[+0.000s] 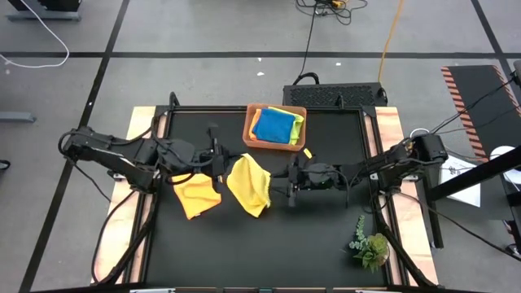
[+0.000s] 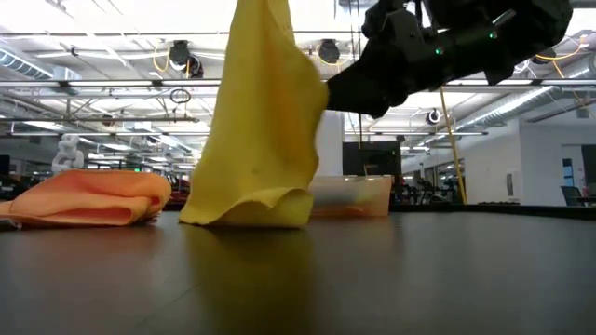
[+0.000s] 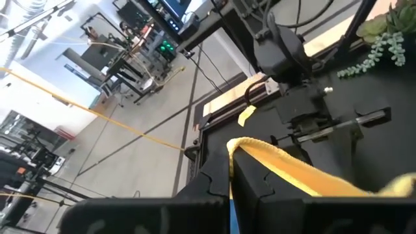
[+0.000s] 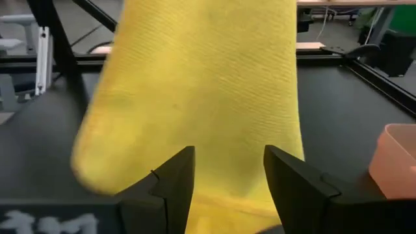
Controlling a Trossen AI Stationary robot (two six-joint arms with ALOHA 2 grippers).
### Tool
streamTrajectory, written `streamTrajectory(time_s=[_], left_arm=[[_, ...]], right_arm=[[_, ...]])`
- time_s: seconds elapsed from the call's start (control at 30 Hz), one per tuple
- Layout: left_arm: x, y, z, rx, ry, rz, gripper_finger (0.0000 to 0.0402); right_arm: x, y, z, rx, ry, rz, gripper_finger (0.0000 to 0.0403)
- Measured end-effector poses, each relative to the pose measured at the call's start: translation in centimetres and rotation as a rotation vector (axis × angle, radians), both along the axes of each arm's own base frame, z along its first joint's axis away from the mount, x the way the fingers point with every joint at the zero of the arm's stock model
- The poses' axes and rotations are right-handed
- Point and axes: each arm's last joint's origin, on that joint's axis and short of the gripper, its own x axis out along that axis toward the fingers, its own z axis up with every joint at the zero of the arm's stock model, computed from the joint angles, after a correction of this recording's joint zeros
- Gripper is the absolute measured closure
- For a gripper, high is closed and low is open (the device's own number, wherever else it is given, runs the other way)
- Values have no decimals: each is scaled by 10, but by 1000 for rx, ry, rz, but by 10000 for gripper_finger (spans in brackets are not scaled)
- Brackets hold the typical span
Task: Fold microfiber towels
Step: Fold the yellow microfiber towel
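- Plant sprig (image 1: 370,244): lies at the near right corner of the black table (image 1: 326,236), well apart from both arms.
- Orange towel (image 1: 198,196): lies folded flat on the table at near left, just beside the hanging yellow towel. In the low view it shows as a low folded pad (image 2: 88,197).
- Yellow towel (image 1: 250,184): hangs at the table's middle, upper edge raised, lower edge bunched on the table surface (image 2: 261,140).
- Left gripper (image 1: 218,159): positioned at the left upper edge of the yellow towel. Fingers (image 3: 260,188) are together, clamped on the towel's edge (image 3: 286,169).
- Right gripper (image 1: 291,181): positioned just to the right of the yellow towel, above the table. Fingers (image 4: 172,179) stand apart, with the yellow cloth (image 4: 201,84) hanging just ahead of them. Whether the fingers touch the cloth cannot be told.
- Small yellow scrap (image 1: 308,153): is a tag on the right gripper.
- Tray (image 1: 248,130): stands at the far middle of the table. It holds a blue towel (image 1: 273,125) on top, with a lime green towel (image 1: 297,122) and a yellow one showing beneath at its edges.
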Motion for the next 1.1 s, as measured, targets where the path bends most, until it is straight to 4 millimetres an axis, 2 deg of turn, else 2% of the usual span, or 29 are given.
streamTrajectory(time_s=[0.2,0.4,0.67,0.8,1.1], left_arm=[[0,1,-1,0,5,5,400],[1,6,-2,-16,17,30,400],[2,13,-2,-33,4,61,398],[2,17,-2,-33,5,77,398],[3,23,-1,-40,0,100,395]], right_arm=[[-4,7,11,38,-38,26,225],[-6,26,17,64,-97,98,225],[-3,40,11,40,-113,6,225],[4,44,10,16,-96,-37,225],[37,53,3,-14,-11,-57,225]])
